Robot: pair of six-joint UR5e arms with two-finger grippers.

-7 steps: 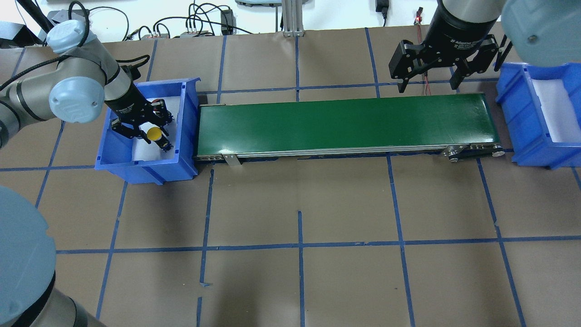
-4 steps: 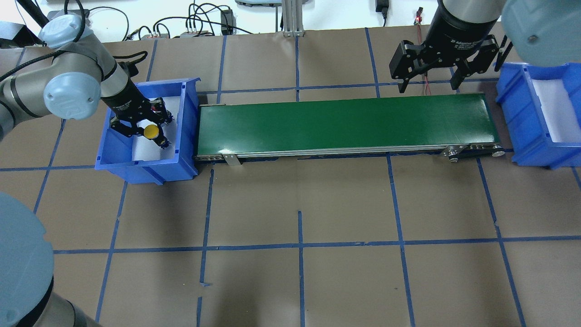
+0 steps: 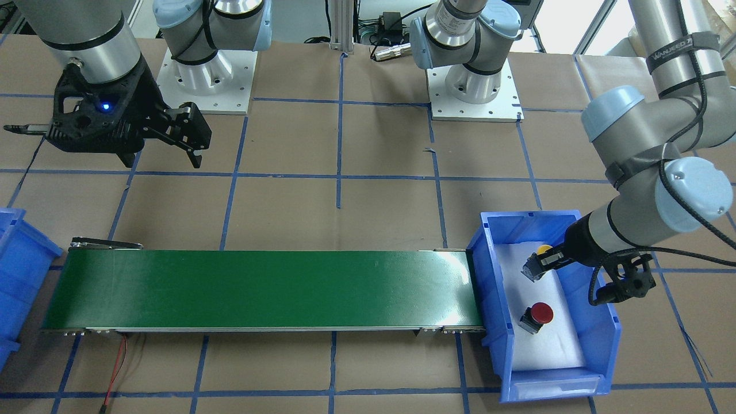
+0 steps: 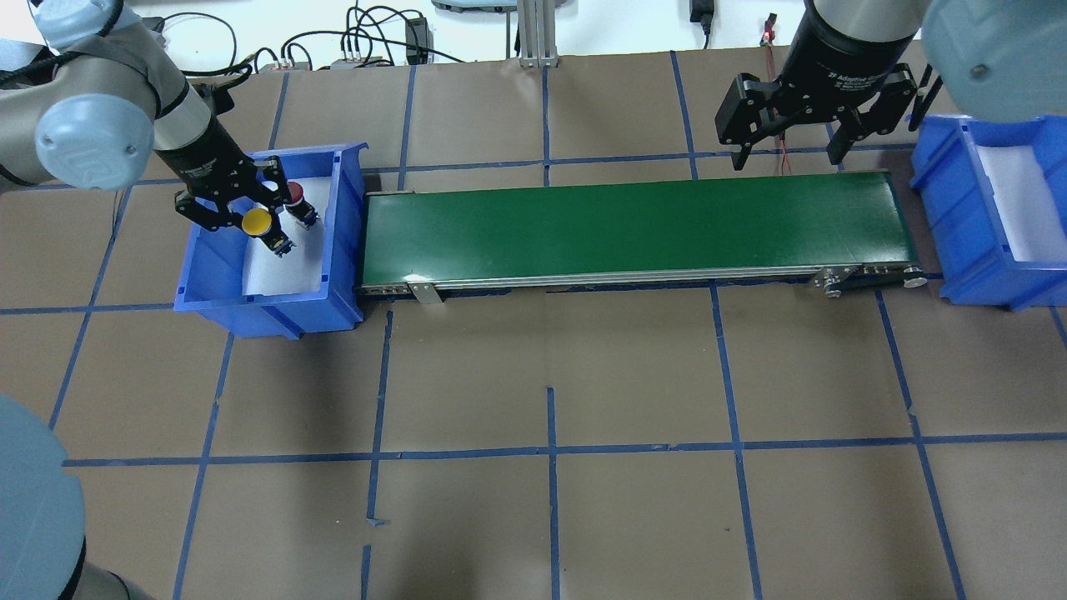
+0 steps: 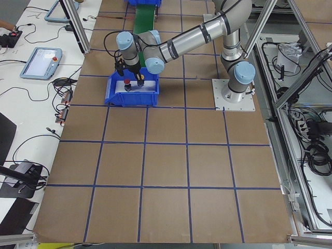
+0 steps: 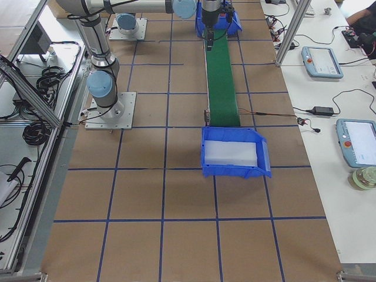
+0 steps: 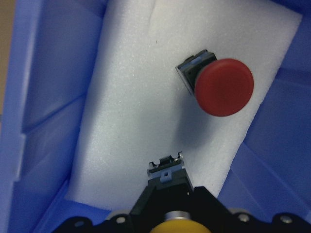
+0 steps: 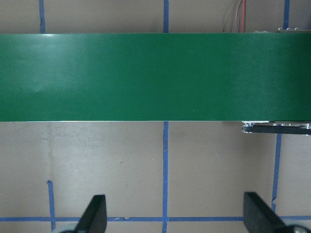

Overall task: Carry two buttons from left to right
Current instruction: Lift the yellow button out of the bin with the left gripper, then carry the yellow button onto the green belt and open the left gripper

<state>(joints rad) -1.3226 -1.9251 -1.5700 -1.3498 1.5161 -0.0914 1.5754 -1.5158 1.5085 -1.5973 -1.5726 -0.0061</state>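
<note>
**Lift-out at the left bin.** Across the brown paper-covered counter point(image 4: 550, 358), gridded in blue tape, a long green conveyor belt point(image 4: 625, 229) runs between two blue plastic bins. The foam-lined left bin point(image 4: 267, 312) sits just beside the belt's left end. The right bin point(image 4: 984, 275) sits just past its right end, well in from the counter's right edge.

Your left tool point(image 4: 248, 217) hangs over the left bin, clamped on the yellow mushroom-capped push button point(image 4: 257, 220). The button's black-grey switch body points down and appears clear of the white foam, judging by the shadow beneath it in the wrist view. The red-capped push button point(image 7: 224, 87) rests tilted on the foam, just beside the held one, toward the counter's operator-side edge. Your right tool point(image 4: 788, 158) hangs high near the belt's right end, its jaws spread wide and holding nothing.

The step in hand looks like carrying the yellow button out of the bin. You would do it well by rising straight until the switch body tops the bin's belt-side wall. Only then cross over, and lower it onto the belt's left end before letting go.

That wall is the tight edge here, and the red button crowds the operator side. Your open room lies upward and then rightward along the belt.
</note>
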